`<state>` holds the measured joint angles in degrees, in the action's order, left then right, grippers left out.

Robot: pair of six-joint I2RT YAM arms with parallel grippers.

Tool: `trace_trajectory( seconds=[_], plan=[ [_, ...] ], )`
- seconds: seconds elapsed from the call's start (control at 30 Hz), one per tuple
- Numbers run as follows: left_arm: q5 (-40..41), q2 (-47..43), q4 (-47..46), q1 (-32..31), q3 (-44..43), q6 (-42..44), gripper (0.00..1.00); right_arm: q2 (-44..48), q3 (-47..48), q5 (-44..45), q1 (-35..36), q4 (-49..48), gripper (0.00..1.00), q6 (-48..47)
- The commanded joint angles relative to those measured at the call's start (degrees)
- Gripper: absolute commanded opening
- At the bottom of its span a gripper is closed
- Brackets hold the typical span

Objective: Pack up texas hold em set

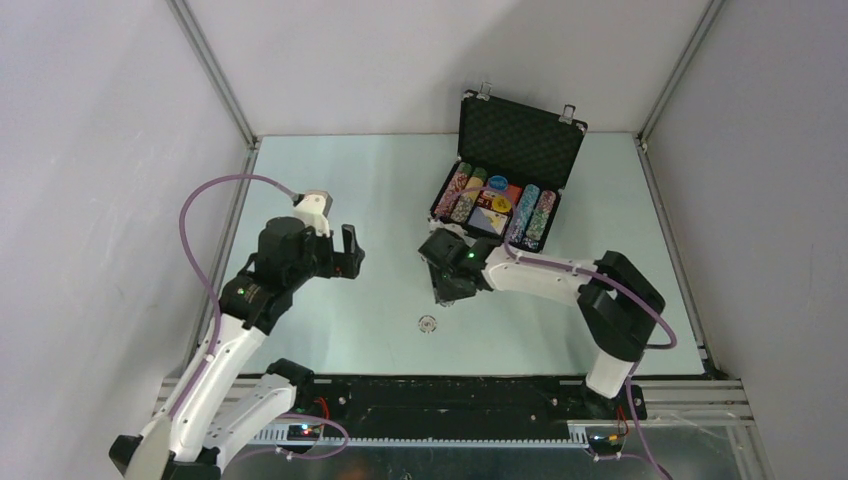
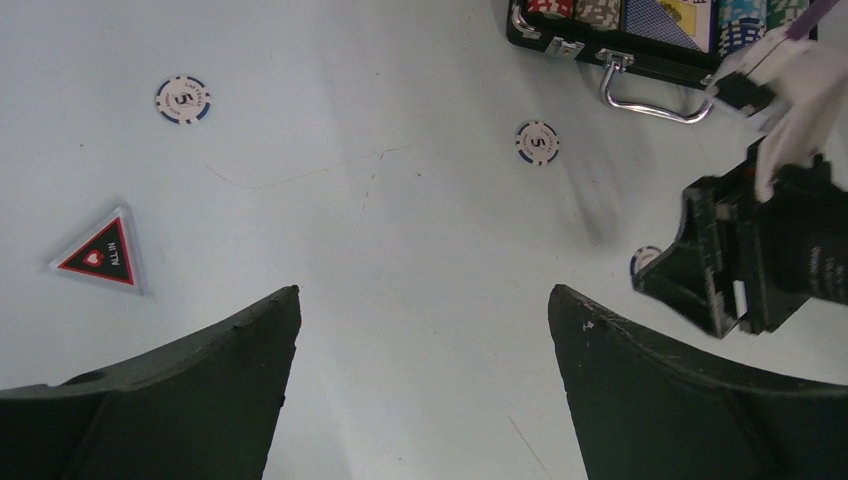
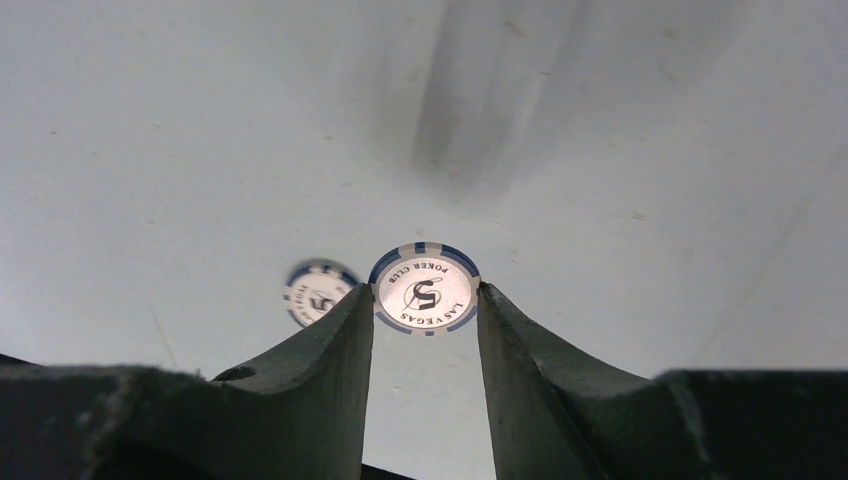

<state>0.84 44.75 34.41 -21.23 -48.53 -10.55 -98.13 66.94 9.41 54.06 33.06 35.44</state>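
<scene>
The black briefcase point(image 1: 520, 140) stands open at the back right, with rows of poker chips and a card deck inside. My right gripper point(image 3: 424, 295) is shut on the edges of a white and blue poker chip point(image 3: 424, 290), held just over the table in front of the case. A second chip point(image 3: 318, 292) lies on the table just left of it. My left gripper point(image 2: 424, 300) hangs open and holds nothing over the left middle of the table. Ahead of it lie two more chips point(image 2: 183, 99) point(image 2: 537, 142) and the dark triangular piece point(image 2: 98, 255).
The case's silver handle point(image 2: 650, 95) points toward the arms. One loose chip point(image 1: 428, 323) lies near the front centre of the table. White walls and metal frame posts close in the table on three sides.
</scene>
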Motion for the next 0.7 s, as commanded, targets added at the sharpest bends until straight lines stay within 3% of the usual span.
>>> trace_trajectory(
  seconds=[0.0,0.27,0.67],
  plan=[
    [1.7,-1.1,-1.7,0.5,-0.3,-0.3,0.98,-5.3,5.9,-1.0,3.1,1.2,0.45,1.2],
    [2.5,-1.9,-1.7,0.5,-0.2,0.2,0.98,-11.2,11.4,-0.9,5.9,3.4,0.44,1.5],
    [3.6,-2.3,-1.7,0.5,-0.2,0.1,0.98,-12.1,11.9,-1.2,8.2,4.8,0.44,1.9]
  ],
)
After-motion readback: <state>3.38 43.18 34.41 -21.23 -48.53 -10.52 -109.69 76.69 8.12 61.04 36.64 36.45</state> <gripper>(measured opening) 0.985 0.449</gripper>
